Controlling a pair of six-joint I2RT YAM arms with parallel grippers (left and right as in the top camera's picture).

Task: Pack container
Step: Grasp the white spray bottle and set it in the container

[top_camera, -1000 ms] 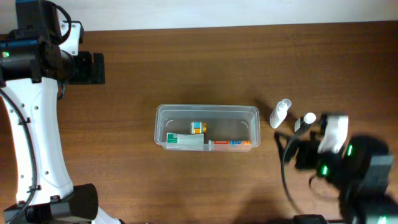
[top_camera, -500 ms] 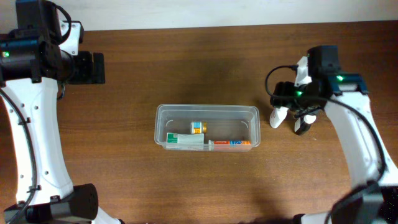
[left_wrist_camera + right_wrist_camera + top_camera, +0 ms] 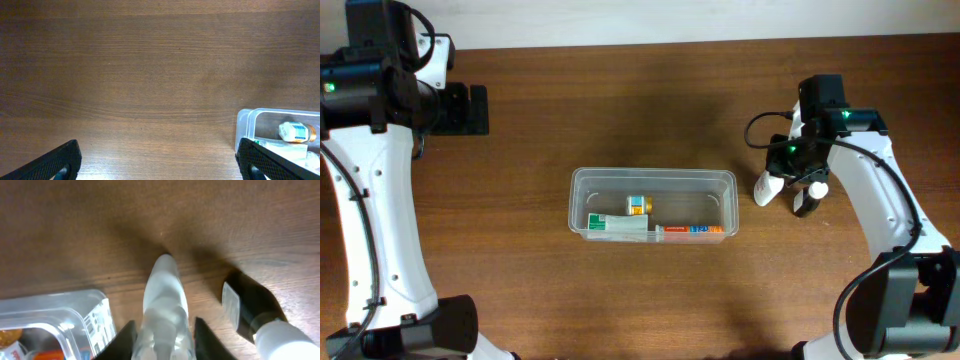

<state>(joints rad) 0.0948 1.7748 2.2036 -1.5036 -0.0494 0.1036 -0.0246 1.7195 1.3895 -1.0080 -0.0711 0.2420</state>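
The container (image 3: 652,174) is a clear rectangular tub at the table's middle. It holds a small yellow-capped bottle (image 3: 638,205), a green-and-white carton (image 3: 617,224) and an orange box (image 3: 692,230). Just right of it lies a translucent white bottle (image 3: 767,186), with my right gripper (image 3: 780,175) over it. In the right wrist view that gripper (image 3: 165,324) has a black finger pressed against each side of the white bottle (image 3: 165,295). My left gripper (image 3: 470,110) hovers open at the far left, and nothing lies between its fingers (image 3: 60,162).
A dark bottle with a white cap (image 3: 809,198) lies right beside the white one, close to the right finger (image 3: 247,307). The container's corner (image 3: 55,307) shows left of the held bottle. The tub's left end (image 3: 245,120) appears in the left wrist view.
My right arm swung up from the lower right to the two bottles, and its jaws closed in on the white bottle. The left arm has not moved.
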